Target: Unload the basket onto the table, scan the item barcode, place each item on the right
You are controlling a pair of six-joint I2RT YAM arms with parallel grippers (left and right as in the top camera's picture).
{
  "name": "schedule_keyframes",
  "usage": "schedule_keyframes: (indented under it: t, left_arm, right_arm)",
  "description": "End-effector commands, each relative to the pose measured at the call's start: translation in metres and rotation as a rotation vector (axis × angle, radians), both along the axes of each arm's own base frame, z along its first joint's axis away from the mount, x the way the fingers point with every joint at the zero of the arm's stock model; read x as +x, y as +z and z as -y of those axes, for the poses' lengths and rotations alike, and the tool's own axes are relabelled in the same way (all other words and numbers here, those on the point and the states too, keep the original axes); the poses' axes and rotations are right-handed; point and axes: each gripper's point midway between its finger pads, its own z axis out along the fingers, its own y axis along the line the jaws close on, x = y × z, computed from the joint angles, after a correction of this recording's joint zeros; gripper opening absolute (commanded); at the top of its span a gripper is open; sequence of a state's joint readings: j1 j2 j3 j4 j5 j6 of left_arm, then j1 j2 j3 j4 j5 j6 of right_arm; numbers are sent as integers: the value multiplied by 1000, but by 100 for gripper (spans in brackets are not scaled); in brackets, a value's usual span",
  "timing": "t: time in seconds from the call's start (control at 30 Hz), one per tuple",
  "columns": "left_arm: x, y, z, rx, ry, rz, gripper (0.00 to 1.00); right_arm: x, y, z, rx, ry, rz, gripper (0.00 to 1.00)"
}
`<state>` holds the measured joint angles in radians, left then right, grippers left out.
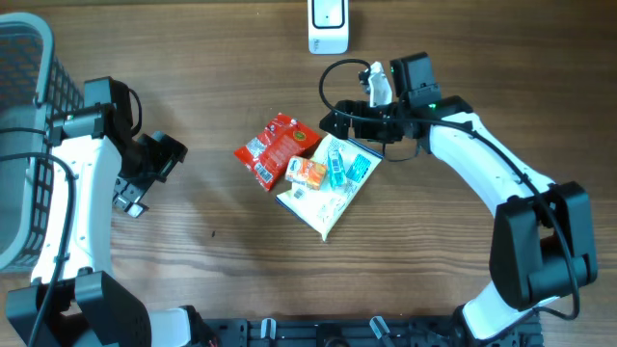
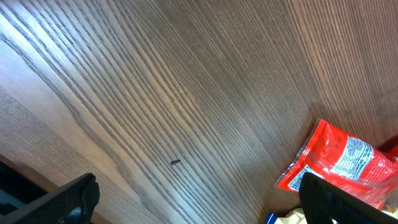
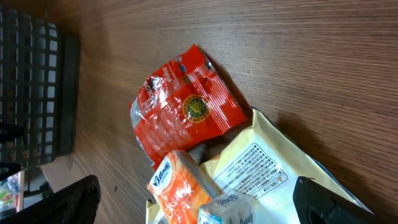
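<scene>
Overhead view: you see a wood counter (image 1: 212, 67) with a small heap of packs at its middle and an arm on either side.
Pouch (image 1: 277, 146): red and glossy, lying flat at the heap's left. The left wrist view shows you a white printed panel on it, too small to tell whether it carries a barcode.
Carton (image 1: 307, 173): orange, lying where the pouch and the bag meet.
Packet (image 1: 349, 167): blue and white, on top of the bag, just beside the carton.
Bag (image 1: 326, 204): cream, lowest in the heap, one corner toward the near edge. In the right wrist view its printed panel faces up.
Scanner (image 1: 328, 27): white, at the far edge, well apart from the heap.
Basket (image 1: 19, 145): grey mesh, at the left edge beside your left arm.
Left tool (image 1: 149, 178): wide, holding nothing, over bare wood to the left of the pouch and apart from it.
Right tool (image 1: 349, 130): wide, holding nothing, above the heap's far right side near the packet. Its own camera shows you the heap between the two fingers (image 3: 336, 199).
</scene>
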<state>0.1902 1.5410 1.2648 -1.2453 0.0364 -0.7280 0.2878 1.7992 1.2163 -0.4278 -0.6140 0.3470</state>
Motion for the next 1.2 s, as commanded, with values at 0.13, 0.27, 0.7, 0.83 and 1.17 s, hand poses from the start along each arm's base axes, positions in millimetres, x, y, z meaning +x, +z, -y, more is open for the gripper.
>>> schedule_keyframes:
  t: [0.13,0.27,0.7,0.83,1.17]
  left_arm:
    - [0,0,1,-8,12,1,100]
    - [0,0,1,-8,12,1,100]
    - [0,0,1,-8,12,1,100]
    - [0,0,1,-8,12,1,100]
    - [0,0,1,-8,12,1,100]
  right_arm:
    - [20,21,100,176,-164,-66,100]
    - [-32,10,128,209,-115,-233,100]
    - [-90,27,105,588,18,-218,100]
    - [-99,29,106,611,-4,-268,100]
    - [-135,25,85,547,248,-50,99]
